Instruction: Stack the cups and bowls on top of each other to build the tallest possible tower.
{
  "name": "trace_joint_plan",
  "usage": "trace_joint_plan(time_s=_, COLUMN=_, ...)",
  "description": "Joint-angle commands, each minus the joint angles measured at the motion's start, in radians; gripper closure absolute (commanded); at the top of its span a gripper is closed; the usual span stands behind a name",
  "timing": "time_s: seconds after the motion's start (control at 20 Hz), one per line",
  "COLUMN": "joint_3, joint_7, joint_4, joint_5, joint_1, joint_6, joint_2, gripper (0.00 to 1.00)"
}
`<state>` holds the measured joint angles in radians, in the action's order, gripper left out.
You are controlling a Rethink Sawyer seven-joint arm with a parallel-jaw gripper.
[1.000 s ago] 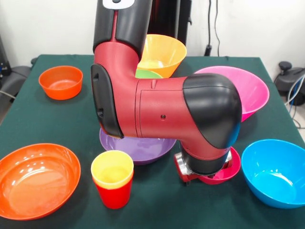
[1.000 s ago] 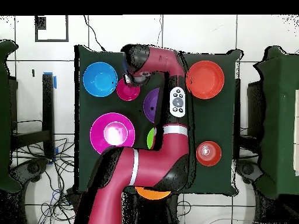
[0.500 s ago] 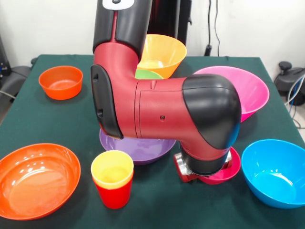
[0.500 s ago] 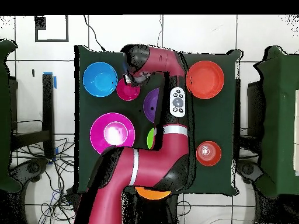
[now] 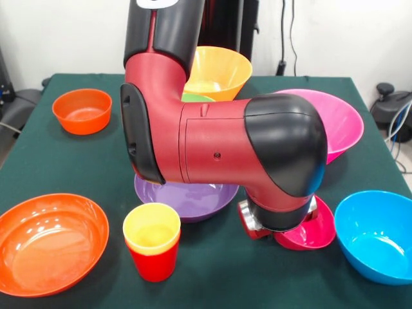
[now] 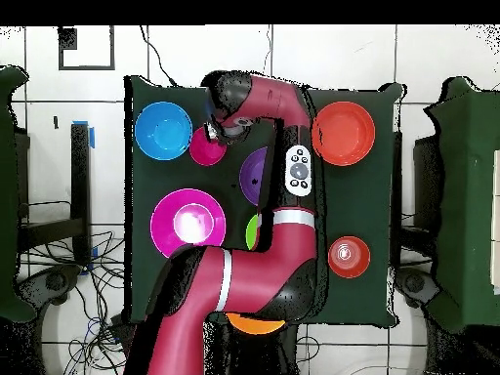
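A yellow cup sits nested in a red cup (image 5: pixel 152 248) at the near edge; the arm hides both in the overhead view. My gripper (image 5: pixel 275 232) (image 6: pixel 214 137) sits under the wrist, shut on the rim of the small crimson-pink bowl (image 5: pixel 312 233) (image 6: pixel 206 147), which tilts against the blue bowl (image 5: pixel 376 237) (image 6: pixel 162 130). The fingers are mostly hidden by the wrist. A purple bowl (image 5: pixel 183 197) (image 6: pixel 251 176) lies under the forearm. No tower of bowls shows.
A large orange-red bowl (image 5: pixel 48 241) (image 6: pixel 343 133) and a small orange bowl (image 5: pixel 82 111) (image 6: pixel 349 256) stand apart. The magenta-pink bowl (image 5: pixel 338 122) (image 6: pixel 187 223), green bowl (image 5: pixel 196 98) (image 6: pixel 252 232) and light orange bowl (image 5: pixel 219 69) (image 6: pixel 256 324) lie close to the arm.
The arm rose slightly. The crimson-pink bowl shifted and tilted toward the blue bowl, which slid a little toward the table's edge.
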<state>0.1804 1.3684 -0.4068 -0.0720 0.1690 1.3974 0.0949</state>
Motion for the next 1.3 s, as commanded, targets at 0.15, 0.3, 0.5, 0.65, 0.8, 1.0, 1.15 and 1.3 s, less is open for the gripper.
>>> trace_joint_plan(time_s=0.15, joint_3=0.019, joint_7=0.077, joint_4=-0.168, joint_5=-0.004, joint_1=-0.004, joint_6=-0.041, joint_2=-0.019, gripper=1.0)
trace_joint_plan(time_s=0.3, joint_3=0.004, joint_7=0.051, joint_4=-0.209, joint_5=-0.013, joint_1=-0.001, joint_6=-0.045, joint_2=-0.058, gripper=1.0)
trace_joint_plan(time_s=0.5, joint_3=-0.015, joint_7=-0.032, joint_4=-0.148, joint_5=-0.051, joint_1=0.001, joint_6=0.012, joint_2=-0.066, gripper=1.0)
trace_joint_plan(time_s=0.65, joint_3=-0.029, joint_7=-0.081, joint_4=-0.117, joint_5=-0.066, joint_1=0.01, joint_6=0.051, joint_2=-0.08, gripper=1.0)
trace_joint_plan(time_s=0.8, joint_3=-0.041, joint_7=-0.135, joint_4=-0.111, joint_5=-0.073, joint_1=0.019, joint_6=0.073, joint_2=-0.096, gripper=1.0)
trace_joint_plan(time_s=1.0, joint_3=-0.047, joint_7=-0.196, joint_4=-0.096, joint_5=-0.083, joint_1=0.027, joint_6=0.084, joint_2=-0.101, gripper=1.0)
trace_joint_plan(time_s=1.15, joint_3=-0.05, joint_7=-0.211, joint_4=-0.093, joint_5=-0.082, joint_1=0.027, joint_6=0.103, joint_2=-0.114, gripper=1.0)
trace_joint_plan(time_s=1.3, joint_3=-0.041, joint_7=-0.216, joint_4=-0.093, joint_5=-0.064, joint_1=0.033, joint_6=0.138, joint_2=-0.142, gripper=1.0)
